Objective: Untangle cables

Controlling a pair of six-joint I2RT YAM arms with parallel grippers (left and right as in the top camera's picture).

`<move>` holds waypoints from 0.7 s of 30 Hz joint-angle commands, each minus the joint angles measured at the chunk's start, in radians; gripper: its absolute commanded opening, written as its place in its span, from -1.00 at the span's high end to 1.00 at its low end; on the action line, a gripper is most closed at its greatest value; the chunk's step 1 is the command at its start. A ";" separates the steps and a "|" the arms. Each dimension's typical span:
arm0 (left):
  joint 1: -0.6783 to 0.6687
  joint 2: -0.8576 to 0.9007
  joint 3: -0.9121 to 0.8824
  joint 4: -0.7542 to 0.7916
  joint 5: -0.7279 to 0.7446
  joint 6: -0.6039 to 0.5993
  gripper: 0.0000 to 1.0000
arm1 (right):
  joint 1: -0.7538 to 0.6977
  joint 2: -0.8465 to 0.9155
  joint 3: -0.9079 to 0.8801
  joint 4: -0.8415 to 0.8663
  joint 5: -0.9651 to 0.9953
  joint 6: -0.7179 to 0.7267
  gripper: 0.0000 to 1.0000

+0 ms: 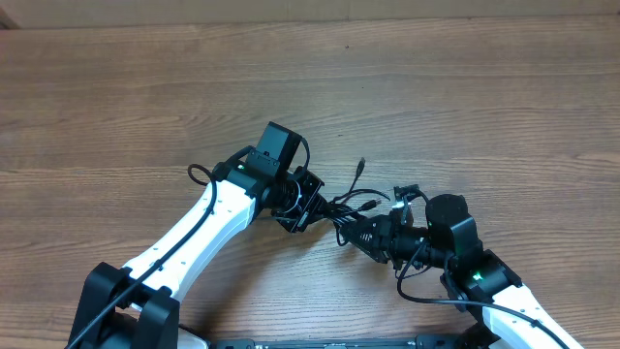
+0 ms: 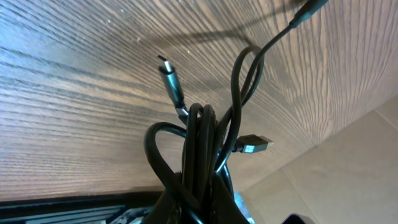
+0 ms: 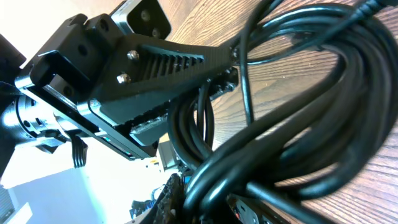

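the cables [image 1: 341, 206] are held up as one tight black knot above the wooden bench [image 1: 465, 97], nearer the bench's front edge than its far one. the left pincer [image 1: 306, 209] sits hard against the left side of the knot, its jaws closed down on a clump of the cords. in the left wrist view the strands rise bunched from between its fingers and several loops fan out above them. the right pincer [image 1: 361, 233] comes at the knot from the front right, touching it, closed too with cords gripped between its fingers. the right wrist view is filled by thick black loops pressed close to the lens, with the other pincer's ridged finger just behind them. the two pincers stand just beside each other with only the knot between them, so there is almost no free gap there. loose ends stick out of the knot on its far side: a slim grey plug [image 2: 169, 71] pointing away over the wood, a flat silver plug [image 2: 254, 144] hanging off to the right, and one cord tail running off further. beyond the knot the wood is bare out to the far edge and to both sides. behind the knot, towards the front edge, the white left arm [image 1: 194, 233] and right arm [image 1: 504, 301] take up the room.
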 commanded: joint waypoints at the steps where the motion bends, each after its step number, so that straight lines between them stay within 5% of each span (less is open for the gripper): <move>1: 0.005 0.008 -0.003 -0.002 -0.103 -0.034 0.91 | 0.000 -0.003 0.009 -0.022 -0.006 -0.003 0.84; 13: 0.124 0.008 -0.003 -0.061 -0.150 -0.058 0.92 | 0.000 -0.003 0.008 -0.185 0.019 -0.010 0.81; 17: 0.124 0.008 -0.003 -0.085 -0.149 -0.058 0.92 | 0.000 -0.003 0.008 -0.183 0.042 -0.011 0.49; 21: 0.124 0.008 -0.003 -0.086 -0.116 -0.058 0.91 | 0.000 -0.002 0.008 -0.165 0.095 -0.063 -0.05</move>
